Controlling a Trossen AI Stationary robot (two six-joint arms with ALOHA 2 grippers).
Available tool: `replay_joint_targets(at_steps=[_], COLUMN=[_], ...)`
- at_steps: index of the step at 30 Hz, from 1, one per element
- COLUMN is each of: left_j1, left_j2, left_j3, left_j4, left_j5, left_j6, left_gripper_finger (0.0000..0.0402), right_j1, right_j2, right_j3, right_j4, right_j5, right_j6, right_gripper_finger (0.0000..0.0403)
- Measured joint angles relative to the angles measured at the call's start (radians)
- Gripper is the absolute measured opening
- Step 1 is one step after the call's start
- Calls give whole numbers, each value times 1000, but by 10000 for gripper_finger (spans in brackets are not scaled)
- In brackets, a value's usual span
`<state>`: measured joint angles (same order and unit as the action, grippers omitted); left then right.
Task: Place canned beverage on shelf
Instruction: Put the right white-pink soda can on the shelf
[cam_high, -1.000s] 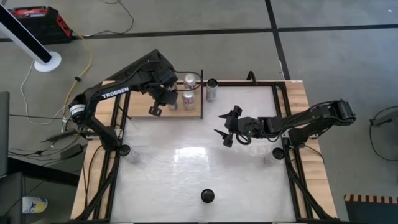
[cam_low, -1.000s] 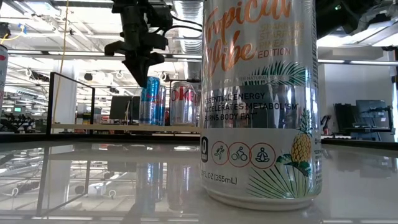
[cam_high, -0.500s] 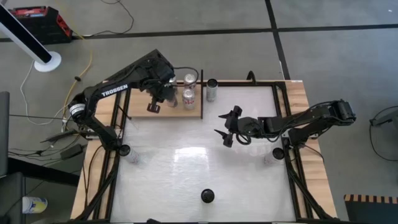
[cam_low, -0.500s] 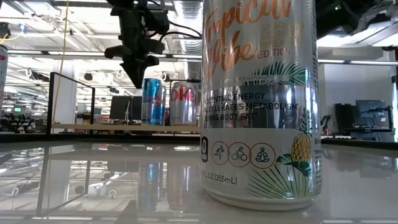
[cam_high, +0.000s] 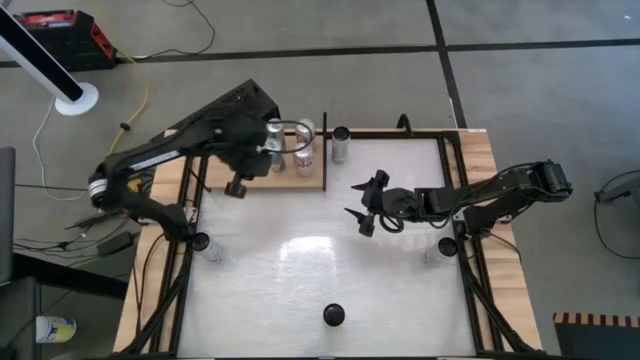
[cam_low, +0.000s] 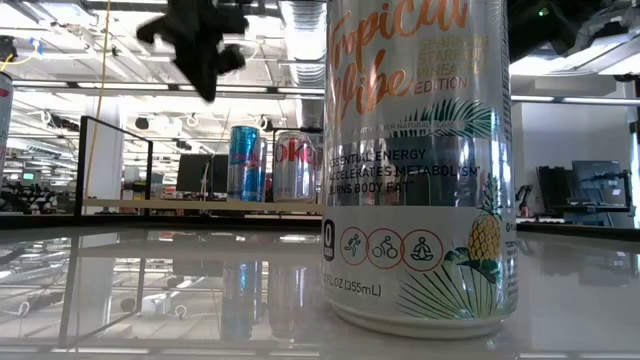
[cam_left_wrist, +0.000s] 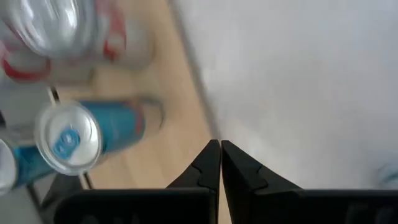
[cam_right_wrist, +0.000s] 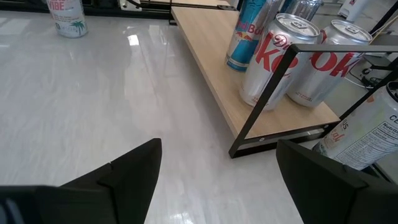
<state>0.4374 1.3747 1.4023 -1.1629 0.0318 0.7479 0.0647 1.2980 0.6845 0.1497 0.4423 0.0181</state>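
Matt wood-grain shelf (cam_right_wrist: 217, 74), glossy white tabletop (cam_right_wrist: 93, 99), shiny metal cans (cam_right_wrist: 277, 59)

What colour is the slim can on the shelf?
Blue and silver slim can; right wrist view shows it best, standing on the shelf.

Left gripper (cam_high: 237, 186) pinched closed (raised); right gripper (cam_high: 362, 204) spread.
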Motion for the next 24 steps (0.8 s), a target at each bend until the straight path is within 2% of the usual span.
replay_joint_targets(at_steps=[5, 12, 14, 19, 22, 24], left_j1=[-108, -279, -326, -417, -462, -489], left_j2=[-144, -319, -383, -560, -650, -695], left_j3=[0, -6, -54, -277, -391, -439], left_j4=[34, 140, 238, 460, 526, 533], left_j5=[116, 121, 121, 77, 45, 34], left_j6=[-169, -348, -375, -473, -563, -592], left_gripper_finger=[0, 0, 0, 0, 0, 0], right_j1=[-8, -9, -8, 2, 20, 37], right_j2=[0, 0, -1, -4, -4, -4], right_j3=[0, 0, 0, 49, 85, 113], right_j4=[0, 6, 35, 33, 7, -30], right_j5=[0, 0, 0, -52, -128, -143], right_j6=[0, 1, 15, 69, 98, 134], right_gripper_finger=[340, 340, 340, 340, 340, 340])
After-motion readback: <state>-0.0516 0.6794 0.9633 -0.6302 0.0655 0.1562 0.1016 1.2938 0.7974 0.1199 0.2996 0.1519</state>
